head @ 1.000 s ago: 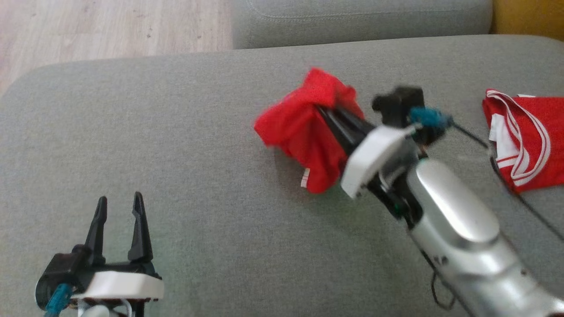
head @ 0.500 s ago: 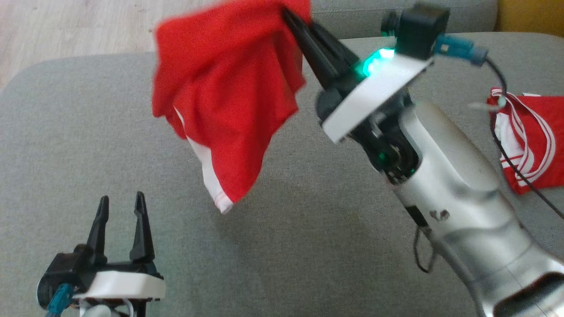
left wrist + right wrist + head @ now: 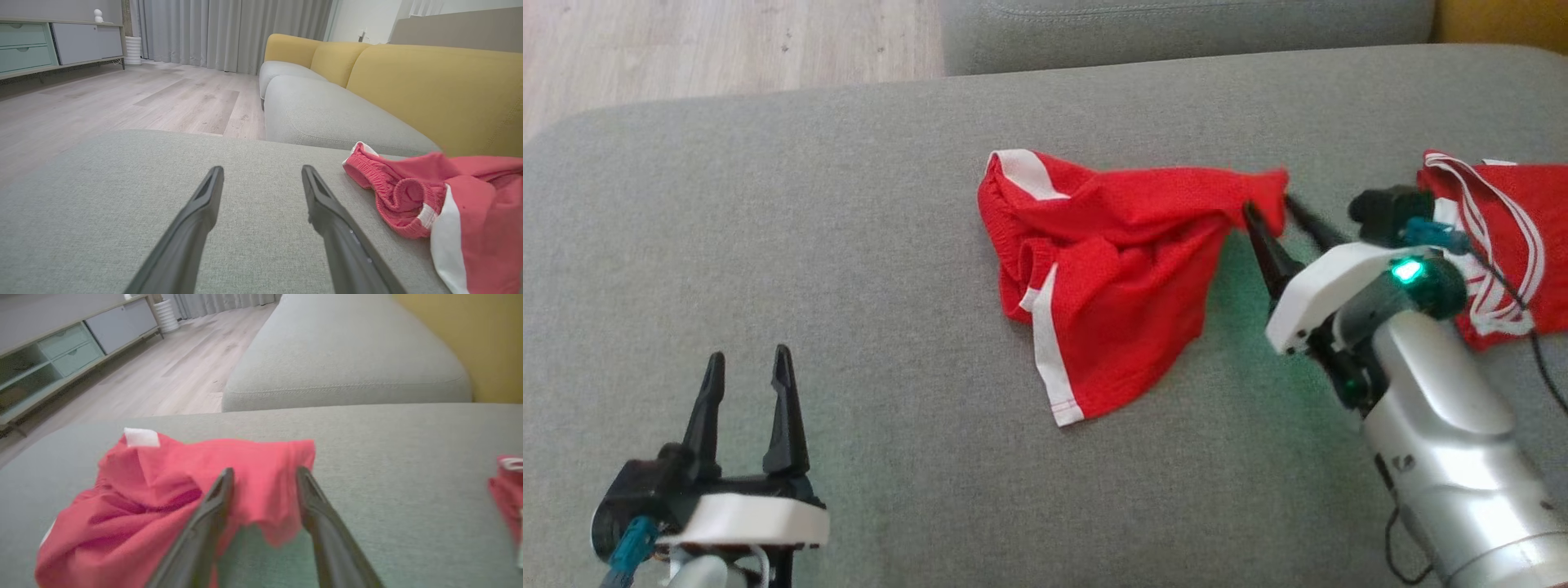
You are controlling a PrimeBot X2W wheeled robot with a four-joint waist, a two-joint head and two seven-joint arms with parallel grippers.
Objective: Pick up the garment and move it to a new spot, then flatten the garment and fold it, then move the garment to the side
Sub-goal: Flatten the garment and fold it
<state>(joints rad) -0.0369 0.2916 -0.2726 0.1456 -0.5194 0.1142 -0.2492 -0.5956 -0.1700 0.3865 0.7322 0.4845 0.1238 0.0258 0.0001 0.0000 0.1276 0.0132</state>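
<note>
The crumpled red mesh shorts with white side stripes lie in a loose heap near the middle of the broad grey fabric cushion, waistband end toward my left and one striped leg hem toward me; one red corner is drawn out to my right, reaching my right pincer. In the right wrist view that pincer stands with its two dark fingers apart, and the corner of the shorts hangs across the gap between their tips; I cannot tell whether the cloth touches either finger. A green light glows on that wrist.

My left pincer hangs at the lower left, well apart from the shorts, fingers spread wide with nothing between them; its wrist view shows bare cushion in the gap and the elastic waistband of the shorts off to the side.

A second red garment with white stripes lies at the cushion's right edge, behind my right arm; beyond the cushion are another grey seat, a yellow sofa back and pale wooden floor.
</note>
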